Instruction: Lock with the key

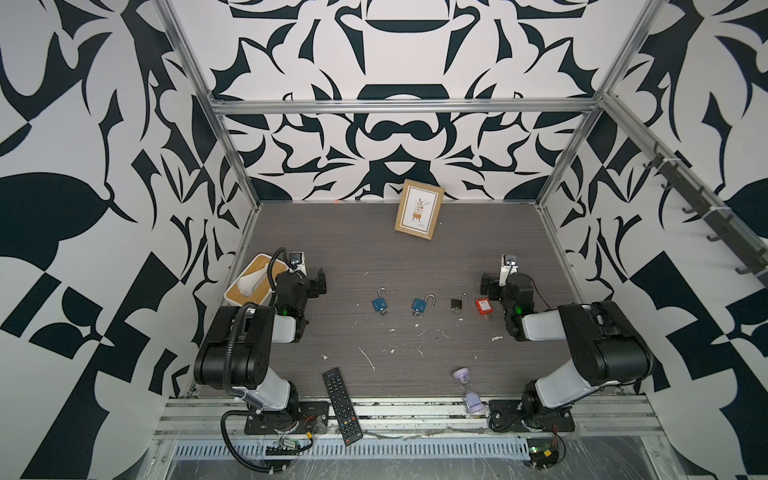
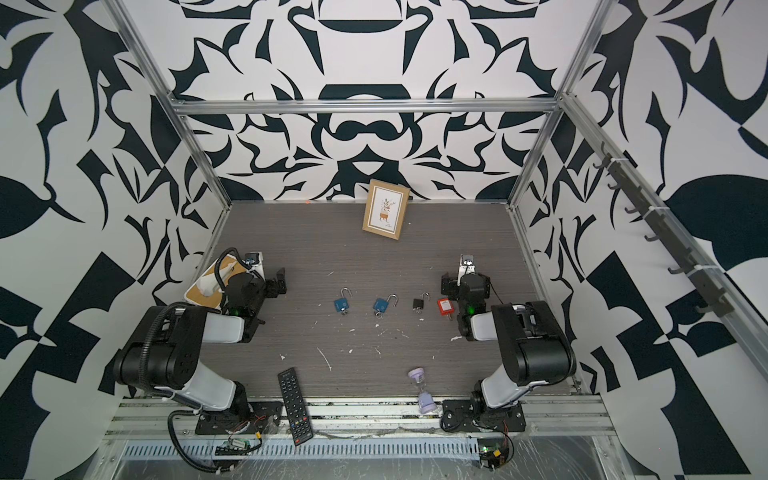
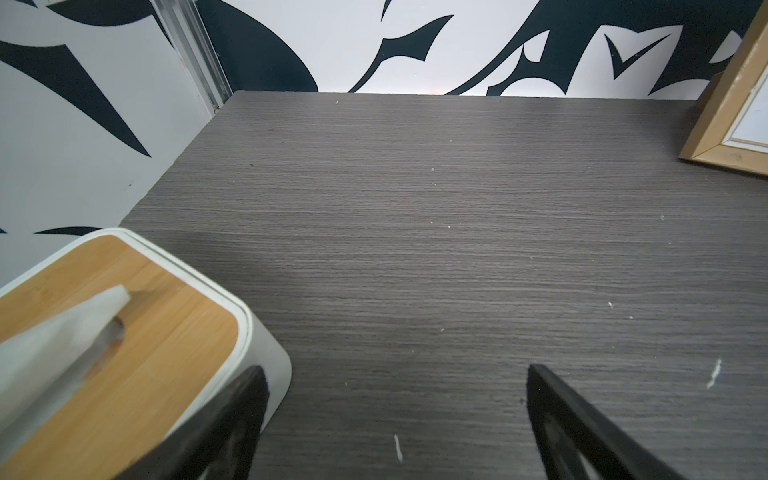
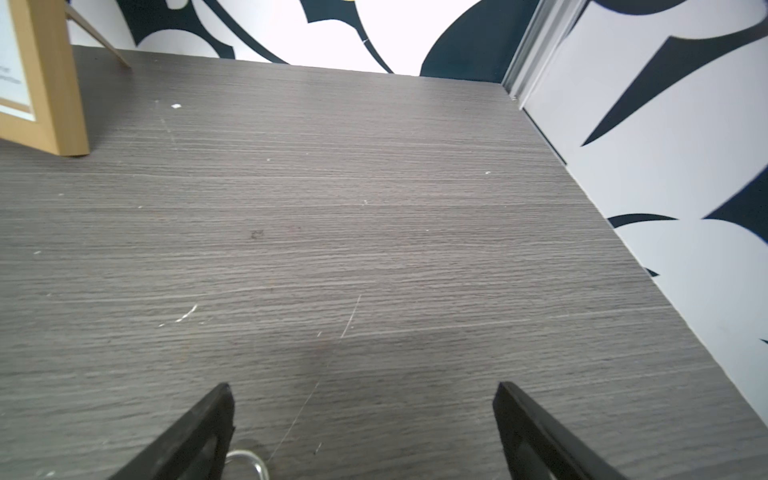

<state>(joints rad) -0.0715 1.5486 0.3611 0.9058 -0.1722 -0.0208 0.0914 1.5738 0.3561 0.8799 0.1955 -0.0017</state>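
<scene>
The dark grey wood-grain tabletop (image 1: 374, 249) is flecked with white chips. Across its middle lie a blue padlock (image 1: 379, 305), a second blue padlock (image 1: 419, 305), a black padlock (image 1: 456, 304) and a red padlock (image 1: 483, 306). A picture frame (image 1: 419, 209) stands at the back and a tissue box (image 1: 249, 282) at the left edge. A remote control (image 1: 342, 406) and a lavender hourglass (image 1: 468, 390) are at the front edge.

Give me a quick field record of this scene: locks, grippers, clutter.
padlocks: four in a row: left blue padlock, right blue padlock, black padlock, red padlock
shackles: both blue ones swung open; black and red too small to tell
left gripper: open, empty, beside tissue box
right gripper: open, empty, close to red padlock
clutter: picture frame at back; remote and hourglass at front edge
</scene>
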